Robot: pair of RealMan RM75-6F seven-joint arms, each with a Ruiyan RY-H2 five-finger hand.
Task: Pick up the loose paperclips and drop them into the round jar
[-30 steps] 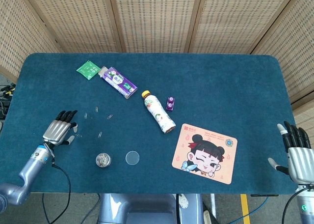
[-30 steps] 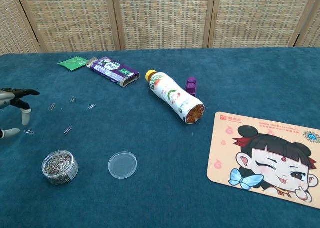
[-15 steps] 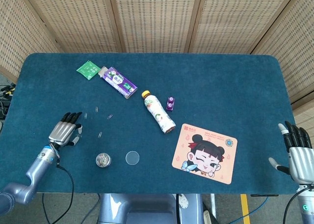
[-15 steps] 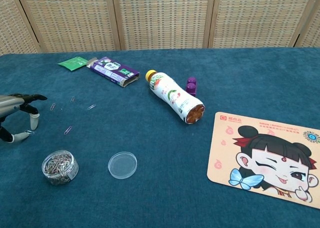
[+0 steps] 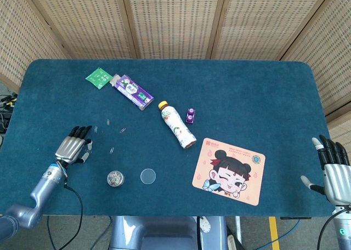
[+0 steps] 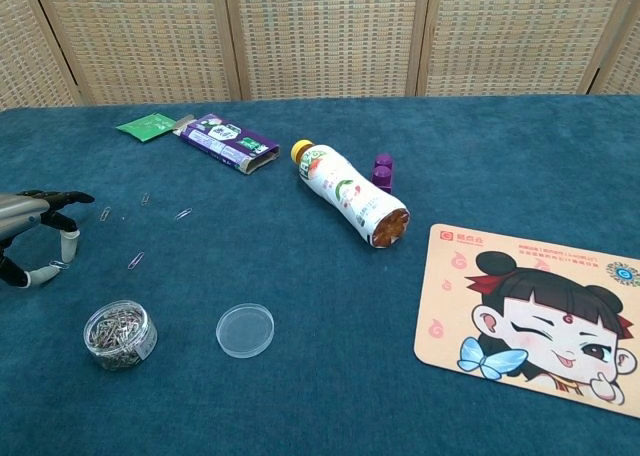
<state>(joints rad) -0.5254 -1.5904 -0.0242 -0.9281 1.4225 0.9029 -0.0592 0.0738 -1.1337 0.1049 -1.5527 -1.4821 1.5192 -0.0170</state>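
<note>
The round clear jar [image 5: 114,178] [image 6: 120,333], full of paperclips, stands open near the front left, with its lid [image 5: 147,176] [image 6: 245,330] lying beside it. Loose paperclips lie on the blue cloth: one [image 6: 135,260] just behind the jar, three more [image 6: 183,214] [image 6: 105,214] farther back. My left hand [image 5: 72,146] [image 6: 35,231] is lowered over another paperclip [image 6: 58,265], which lies on the cloth between thumb and a fingertip; the fingers are still apart. At the table's front right edge my right hand [image 5: 333,170] is open and holds nothing.
A drink bottle [image 5: 177,125] lies on its side mid-table beside a small purple block [image 5: 191,115]. A purple carton [image 5: 131,91] and a green packet [image 5: 98,77] lie at the back left. A cartoon mouse pad [image 5: 228,170] covers the front right.
My left hand moved right toward the paperclip and lowered its fingertips around it. The right hand stayed where it was.
</note>
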